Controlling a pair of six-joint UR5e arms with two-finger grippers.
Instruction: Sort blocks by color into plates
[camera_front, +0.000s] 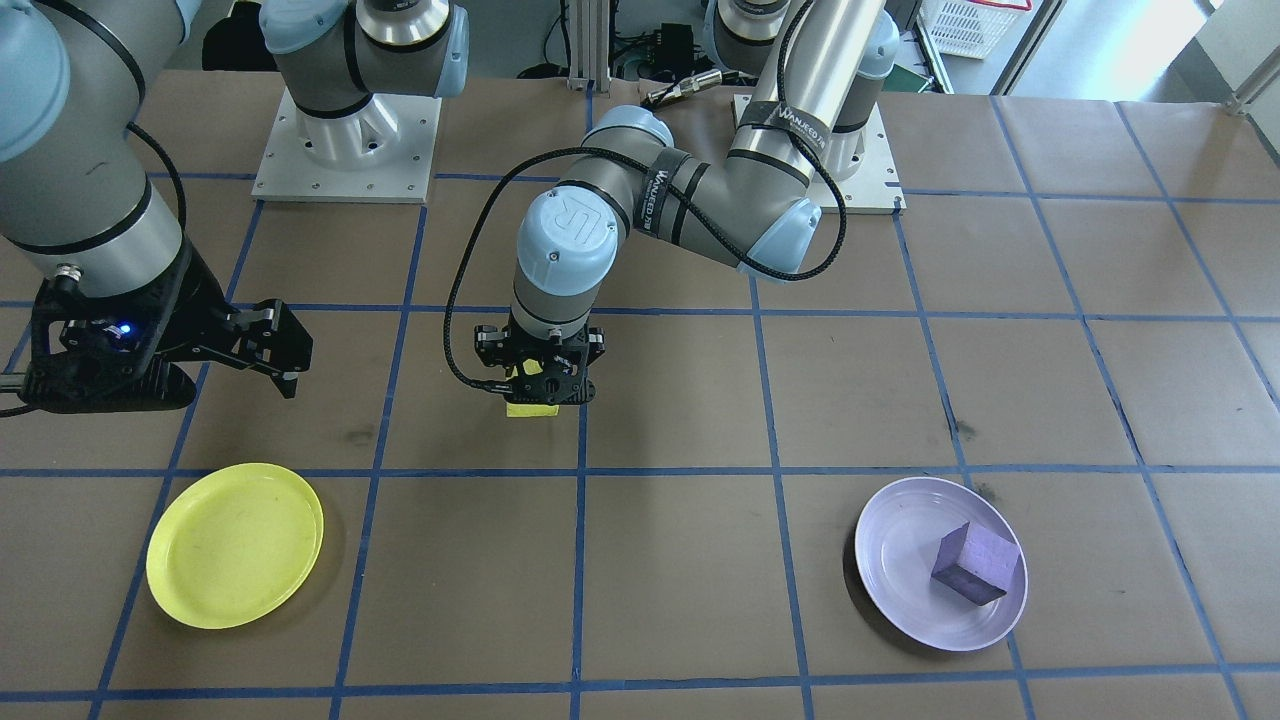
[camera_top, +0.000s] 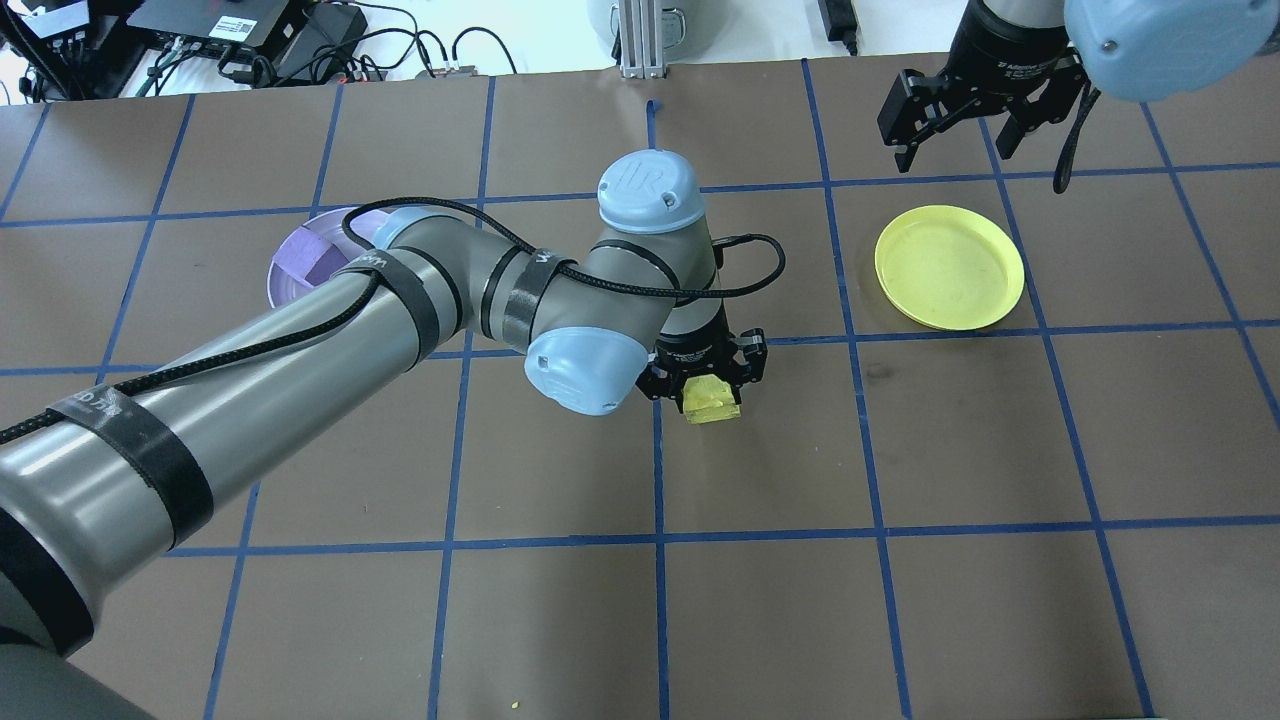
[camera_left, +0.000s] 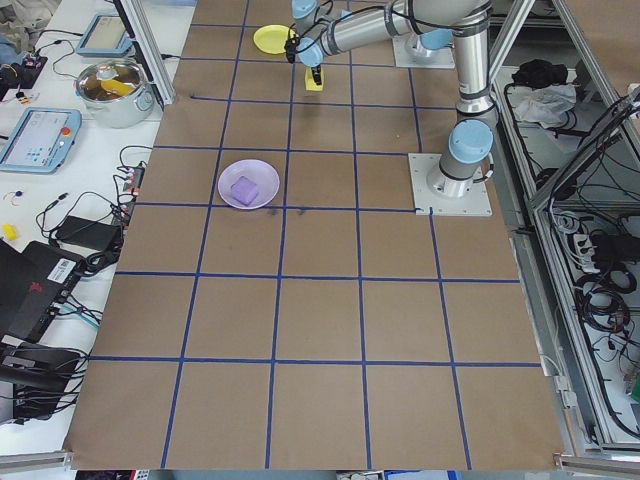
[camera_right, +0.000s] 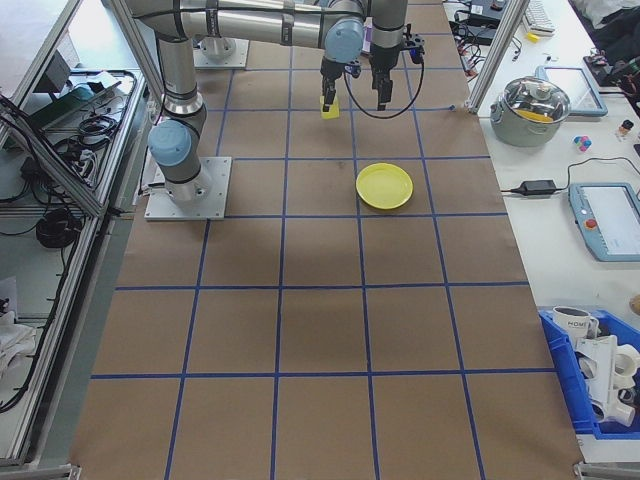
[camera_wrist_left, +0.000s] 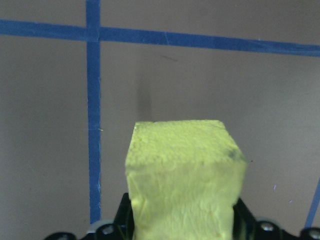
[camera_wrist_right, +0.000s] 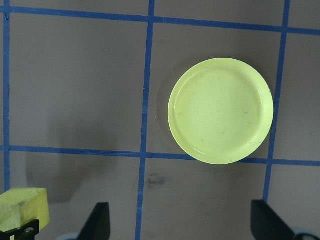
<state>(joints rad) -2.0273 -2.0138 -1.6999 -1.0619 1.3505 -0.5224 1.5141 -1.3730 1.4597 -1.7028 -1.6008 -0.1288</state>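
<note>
We see the left gripper (camera_top: 708, 385) clamped on the small matte yellow cube (camera_top: 711, 399), holding it just above the brown paper table (camera_top: 900, 600) near the middle, beside a blue tape line (camera_top: 657, 470). In the left wrist view that cube (camera_wrist_left: 184, 175) fills the lower centre, jaws tight on both sides. The right gripper (camera_top: 960, 120) hangs above the far right of the table with jaws spread and nothing between them. The round bright yellow plastic plate (camera_top: 949, 267) lies bare, just near of the right gripper, well apart from the held cube. The small matte purple cube (camera_front: 976, 563) sits inside the pale lavender round plate (camera_front: 890, 560), far on the left side, off-centre
</note>
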